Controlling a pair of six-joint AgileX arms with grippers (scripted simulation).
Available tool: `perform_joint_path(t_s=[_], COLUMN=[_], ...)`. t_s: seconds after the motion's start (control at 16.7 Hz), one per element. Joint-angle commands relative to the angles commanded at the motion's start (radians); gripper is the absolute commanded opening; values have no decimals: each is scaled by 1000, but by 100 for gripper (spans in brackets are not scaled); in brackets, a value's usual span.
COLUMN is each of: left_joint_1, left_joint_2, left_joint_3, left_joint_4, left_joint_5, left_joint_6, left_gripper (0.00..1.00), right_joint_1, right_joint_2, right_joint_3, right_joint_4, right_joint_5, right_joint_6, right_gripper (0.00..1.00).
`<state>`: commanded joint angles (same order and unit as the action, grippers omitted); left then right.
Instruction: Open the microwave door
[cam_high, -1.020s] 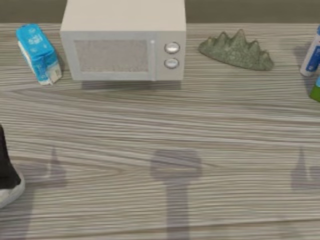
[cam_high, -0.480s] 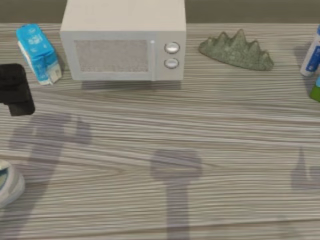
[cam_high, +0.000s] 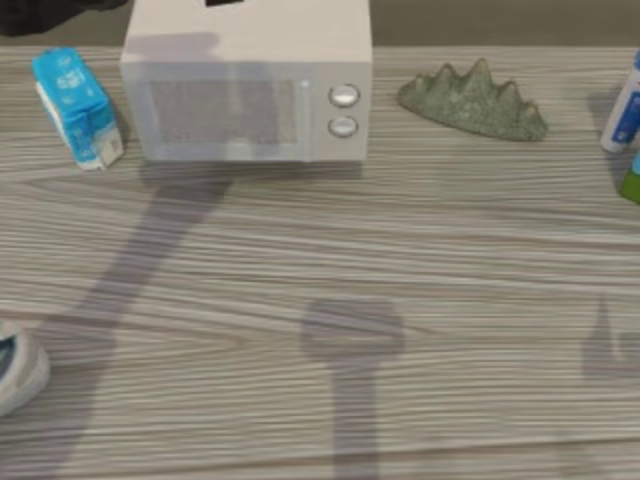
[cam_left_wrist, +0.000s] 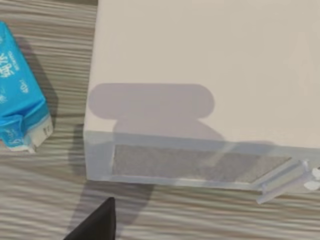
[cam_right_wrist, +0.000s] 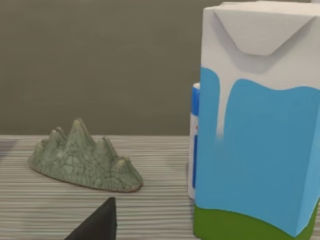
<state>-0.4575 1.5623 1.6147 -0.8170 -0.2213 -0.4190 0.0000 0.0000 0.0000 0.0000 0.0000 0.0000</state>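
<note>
A: Where is the microwave (cam_high: 247, 82)?

B: At the back of the counter (cam_high: 330, 260), left of centre. Its door (cam_high: 225, 112) lies flat against the front, left of the two silver knobs (cam_high: 343, 110). In the left wrist view the handle (cam_left_wrist: 281, 180) stands out from the door's edge.

A: And the left arm?

B: It reaches high over the microwave; only dark bits show at the top view's upper edge (cam_high: 60, 15). Its camera looks down on the microwave's roof and door, and its shadow falls across both. One dark fingertip (cam_left_wrist: 97, 222) shows there; I cannot tell how the jaws stand.

A: The right arm?

B: Parked at the right side, level with the counter, facing a blue, white and green carton (cam_right_wrist: 257, 120) and a green rock ornament (cam_right_wrist: 82, 160). Its jaws I cannot tell either.

A: Anything else?

B: A blue-and-white pack (cam_high: 77, 106) just left of the microwave.
</note>
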Motion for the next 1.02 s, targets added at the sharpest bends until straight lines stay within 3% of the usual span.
perform_joint_path(t_s=[0.48, 1.02], left_joint_1=[-152, -161], left_joint_2=[525, 592], left_joint_3=[493, 537], left_joint_4=[-293, -310], left_joint_5=[-75, -79], left_joint_6=[-134, -141], left_gripper=[100, 100], right_joint_1=[0, 0], right_joint_2=[0, 0], right_joint_3=[0, 0], right_joint_4=[0, 0], right_joint_5=[0, 0], right_joint_6=[0, 0], right_gripper=[100, 100])
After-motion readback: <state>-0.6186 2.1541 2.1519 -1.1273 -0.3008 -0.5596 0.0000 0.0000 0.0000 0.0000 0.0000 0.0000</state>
